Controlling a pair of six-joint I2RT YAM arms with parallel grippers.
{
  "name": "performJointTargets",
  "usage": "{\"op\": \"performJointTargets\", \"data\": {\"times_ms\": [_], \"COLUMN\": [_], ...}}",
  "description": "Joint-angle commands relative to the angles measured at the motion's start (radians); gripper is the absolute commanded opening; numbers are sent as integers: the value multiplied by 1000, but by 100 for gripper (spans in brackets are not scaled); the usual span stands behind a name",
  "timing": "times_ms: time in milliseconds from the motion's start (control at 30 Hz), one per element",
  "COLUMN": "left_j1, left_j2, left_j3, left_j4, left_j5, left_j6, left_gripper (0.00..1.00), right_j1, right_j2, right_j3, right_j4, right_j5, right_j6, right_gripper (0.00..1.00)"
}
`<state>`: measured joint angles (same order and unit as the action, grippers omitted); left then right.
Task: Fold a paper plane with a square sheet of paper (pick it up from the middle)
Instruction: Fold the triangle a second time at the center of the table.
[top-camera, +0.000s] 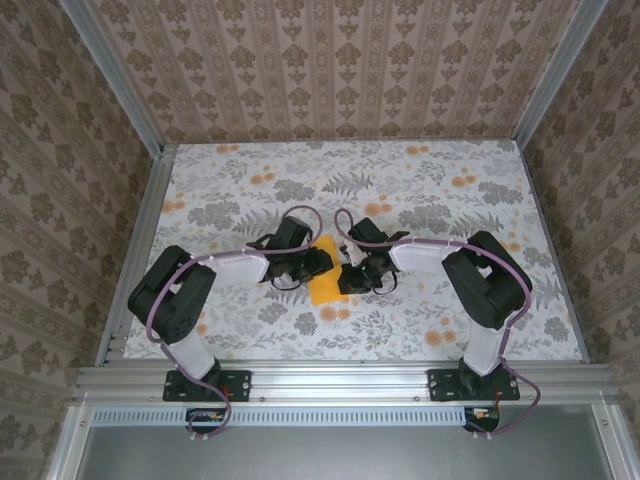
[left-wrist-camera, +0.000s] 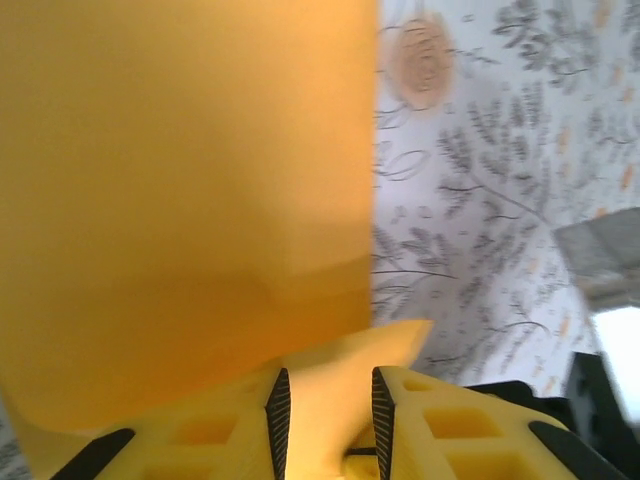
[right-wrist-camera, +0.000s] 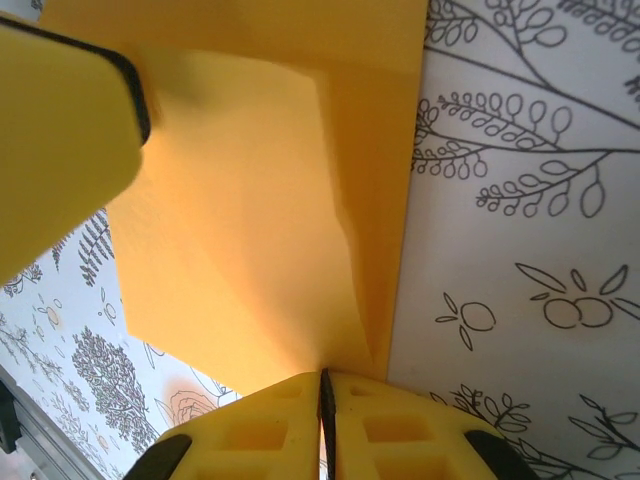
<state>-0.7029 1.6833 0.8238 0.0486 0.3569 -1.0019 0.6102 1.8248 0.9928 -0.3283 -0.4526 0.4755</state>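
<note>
Two grippers meet on your square sheet of paper (top-camera: 325, 284). Your left gripper (left-wrist-camera: 325, 420) has its fingers part open over a curled fold of the sheet, and the rest rises just ahead of them. Your right gripper (right-wrist-camera: 323, 395) has its fingers pressed together on the sheet's edge; the creased paper spreads ahead and left of them, with the floral table cover (right-wrist-camera: 520, 200) to their right.

Setting: robot test booth. My bench: grey-floral printed tabletop (top-camera: 400, 190), silver aluminium-profile frame (top-camera: 340, 378), brown damask-patterned panel walls (top-camera: 340, 60) around me.
</note>
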Motion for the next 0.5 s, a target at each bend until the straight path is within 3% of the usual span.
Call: {"op": "performJointTargets", "data": {"times_ms": [0,467], "left_j1": [-34,-79], "left_j2": [-26,13], "left_j3": [-26,-71], "left_j4": [62,68], "left_j5": [28,-22], "left_j6": [-33,-110], "left_gripper": [29,23], "right_j1": [-12,-15], "right_j2": [40,52], "right_j3": [-23,-31], "right_j4": [-51,-54], "right_j5": [47,58], "right_j6": [15,24], "right_gripper": [10,9]}}
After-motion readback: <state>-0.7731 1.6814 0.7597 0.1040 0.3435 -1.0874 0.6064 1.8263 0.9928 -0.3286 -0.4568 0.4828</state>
